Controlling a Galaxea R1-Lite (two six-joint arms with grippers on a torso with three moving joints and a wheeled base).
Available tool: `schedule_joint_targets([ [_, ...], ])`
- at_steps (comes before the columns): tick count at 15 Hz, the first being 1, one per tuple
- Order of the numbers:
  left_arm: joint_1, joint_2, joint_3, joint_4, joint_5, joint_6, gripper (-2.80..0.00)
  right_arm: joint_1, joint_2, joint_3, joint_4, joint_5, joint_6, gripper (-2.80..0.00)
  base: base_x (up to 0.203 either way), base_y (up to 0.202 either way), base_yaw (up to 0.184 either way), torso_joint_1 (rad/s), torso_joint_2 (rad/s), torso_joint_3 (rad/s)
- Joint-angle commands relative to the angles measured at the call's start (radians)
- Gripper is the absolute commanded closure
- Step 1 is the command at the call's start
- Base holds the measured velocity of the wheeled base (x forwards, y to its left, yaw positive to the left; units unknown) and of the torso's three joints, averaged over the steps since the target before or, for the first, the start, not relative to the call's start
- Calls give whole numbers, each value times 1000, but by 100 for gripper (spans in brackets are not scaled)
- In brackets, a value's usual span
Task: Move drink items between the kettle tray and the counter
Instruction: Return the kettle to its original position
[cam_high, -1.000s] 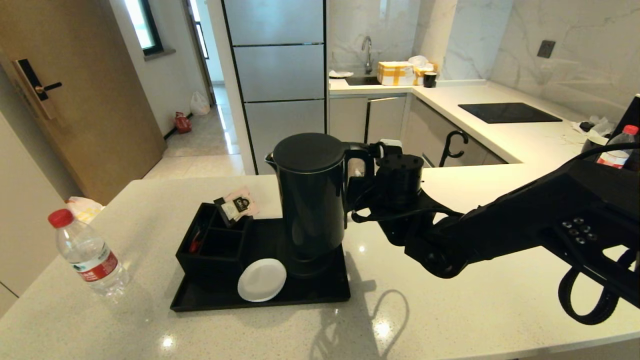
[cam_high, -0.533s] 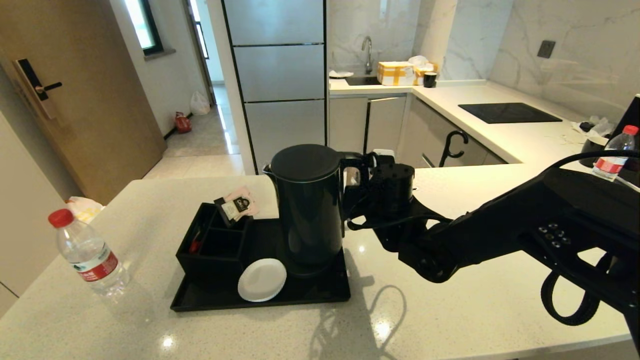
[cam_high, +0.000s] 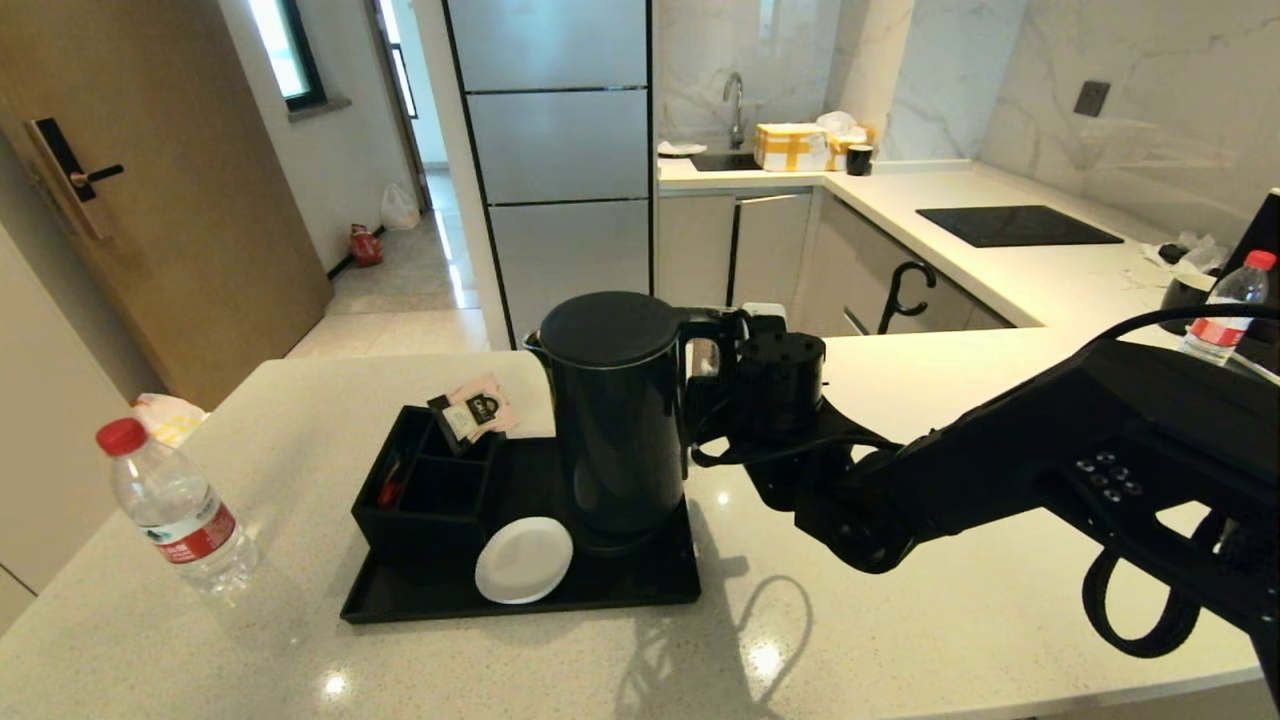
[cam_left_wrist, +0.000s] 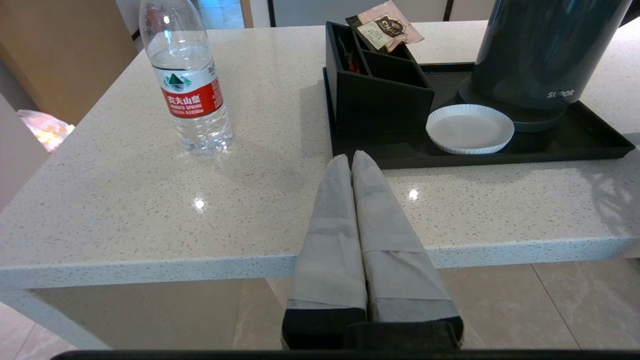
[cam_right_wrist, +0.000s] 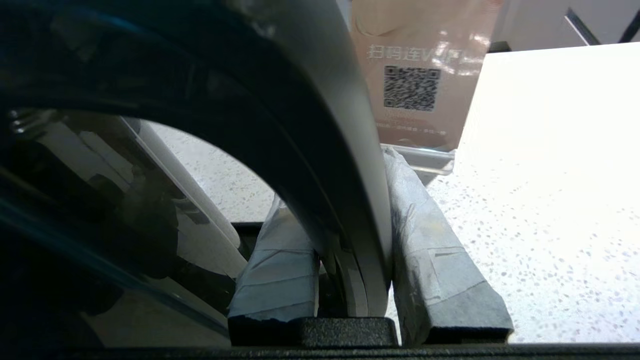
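Observation:
The tall black kettle (cam_high: 615, 420) stands upright on its round base at the right end of the black kettle tray (cam_high: 520, 605). My right gripper (cam_high: 715, 350) reaches in from the right and is shut on the kettle's loop handle (cam_right_wrist: 320, 150), which passes between its padded fingers (cam_right_wrist: 430, 235). The clear water bottle (cam_high: 175, 510) with a red cap stands on the counter (cam_high: 900, 620), left of the tray. My left gripper (cam_left_wrist: 351, 157) is shut and empty, parked low in front of the counter edge; from there I see the bottle (cam_left_wrist: 187, 85), the kettle (cam_left_wrist: 540, 50) and the tray (cam_left_wrist: 500, 157).
On the tray sit a compartmented black box (cam_high: 425, 490) with tea sachets (cam_high: 478, 408) and a white coaster (cam_high: 523, 560). A second bottle (cam_high: 1225, 305) stands far right, with a black hob panel (cam_high: 1015, 225) behind. A sign with a QR code (cam_right_wrist: 415, 75) stands beyond the kettle.
The right gripper has lowered the kettle from a raised position down onto its base on the tray, keeping hold of the handle. The bottle and left arm are unmoved.

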Motion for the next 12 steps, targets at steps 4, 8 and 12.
schedule_joint_targets([
  [4, 0, -2, 0, 0, 0, 0, 0, 4, 3, 1, -3, -2, 0, 0, 0, 0, 0, 0, 0, 0],
  [8, 0, -2, 0, 0, 0, 0, 0, 35, 30, 6, -3, -20, -5, 0, 0, 0, 0, 0, 0, 0],
  [12, 0, -2, 0, 0, 0, 0, 0, 48, 31, 10, -3, -43, -19, 0, 0, 0, 0, 0, 0, 0],
])
